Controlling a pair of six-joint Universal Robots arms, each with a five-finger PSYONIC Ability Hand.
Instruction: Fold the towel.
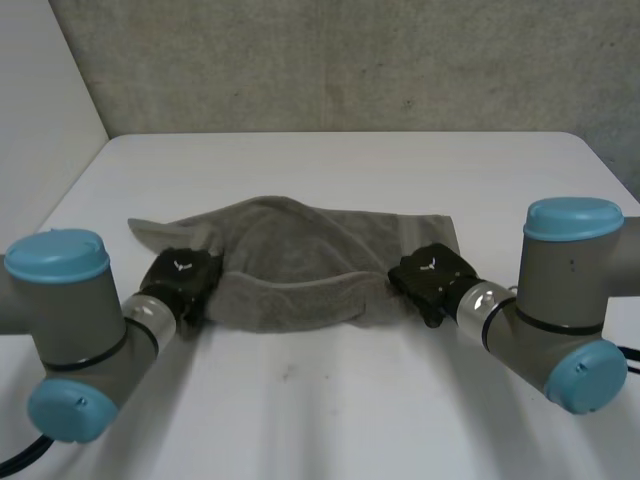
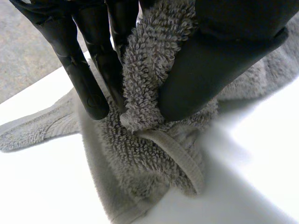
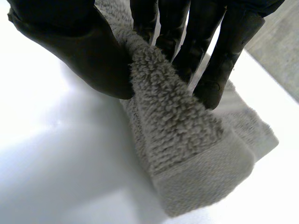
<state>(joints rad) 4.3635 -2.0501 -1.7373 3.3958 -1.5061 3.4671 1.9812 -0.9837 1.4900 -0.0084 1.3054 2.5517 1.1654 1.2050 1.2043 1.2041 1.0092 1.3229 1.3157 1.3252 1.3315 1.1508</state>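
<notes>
Both hands pinching the towel (image 1: 300,250), one at each end

Left hand (image 2: 88,88) has a bunched fold of grey terry clamped between fingers and thumb. Right hand (image 3: 79,46) does the same, with a hemmed corner poking out past its fingertips. In the head view the hands sit low at centre-left and centre-right, with the towel rumpled between them mid-frame on the white table (image 1: 330,400). A concrete wall (image 1: 350,60) runs across the top.
</notes>
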